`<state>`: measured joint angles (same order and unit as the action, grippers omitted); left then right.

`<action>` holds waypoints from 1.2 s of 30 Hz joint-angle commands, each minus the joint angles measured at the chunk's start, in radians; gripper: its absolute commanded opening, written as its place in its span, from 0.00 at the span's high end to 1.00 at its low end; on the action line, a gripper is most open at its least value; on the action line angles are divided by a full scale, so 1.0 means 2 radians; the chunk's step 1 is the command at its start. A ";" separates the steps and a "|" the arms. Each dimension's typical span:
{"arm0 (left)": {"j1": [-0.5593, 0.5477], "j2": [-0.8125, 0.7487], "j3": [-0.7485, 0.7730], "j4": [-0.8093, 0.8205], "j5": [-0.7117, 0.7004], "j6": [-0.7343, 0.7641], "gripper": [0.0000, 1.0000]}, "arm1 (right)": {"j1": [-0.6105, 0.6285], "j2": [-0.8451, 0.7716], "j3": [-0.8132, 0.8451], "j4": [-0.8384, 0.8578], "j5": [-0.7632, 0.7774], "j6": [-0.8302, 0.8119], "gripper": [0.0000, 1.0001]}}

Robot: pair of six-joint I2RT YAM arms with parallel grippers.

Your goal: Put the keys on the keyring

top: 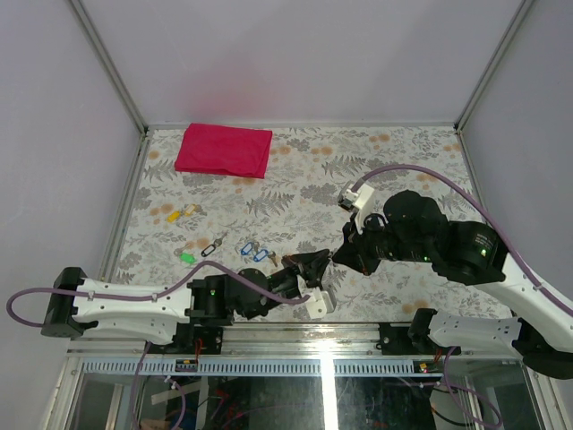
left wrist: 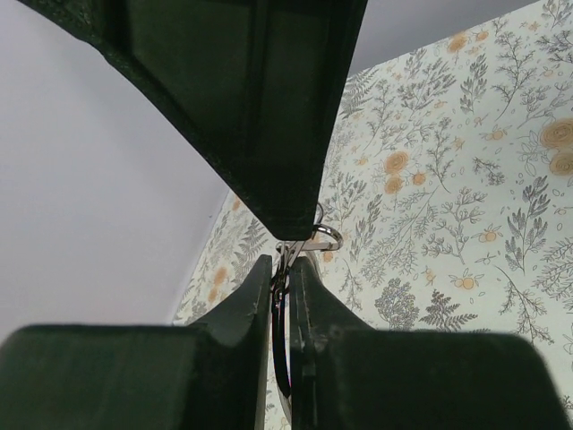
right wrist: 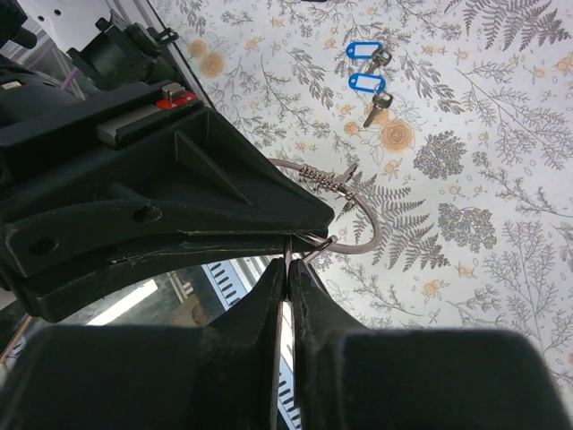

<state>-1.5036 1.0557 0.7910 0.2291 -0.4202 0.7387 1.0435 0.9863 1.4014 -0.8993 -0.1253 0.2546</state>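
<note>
Pinches the keyring (left wrist: 324,236) with the left hand (left wrist: 282,267), fingers squeezed almost together on the thin silver wire. Clamps the same ring with the right hand (right wrist: 287,264) from the opposite side, tips pressed shut, hard against the left hand's tips near the front of the tabletop (top: 403,170). Finds both blue-headed keys (right wrist: 363,82) lying side by side on the tabletop, apart from the ring. Shows a green tag (top: 187,257) left of them and a red cloth (top: 224,150) at the far edge.
</note>
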 commanded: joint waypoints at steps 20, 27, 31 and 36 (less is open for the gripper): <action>-0.006 -0.006 0.049 -0.021 -0.066 -0.195 1.00 | 0.000 -0.218 -0.193 0.272 0.072 -0.060 0.53; -0.007 -0.052 0.048 -0.010 -0.033 -0.305 1.00 | 0.000 -0.291 -0.306 0.471 -0.016 -0.176 0.57; -0.006 -0.074 0.041 0.005 -0.026 -0.351 1.00 | 0.000 -0.280 -0.315 0.499 -0.070 -0.227 0.58; -0.006 -0.083 0.038 0.013 -0.022 -0.384 1.00 | 0.000 -0.244 -0.291 0.494 -0.121 -0.257 0.58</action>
<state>-1.5116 0.9028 0.8577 0.1661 -0.4835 0.0753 1.0435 0.4423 0.7689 -0.0124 -0.2413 -0.1547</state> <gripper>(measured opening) 0.068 0.422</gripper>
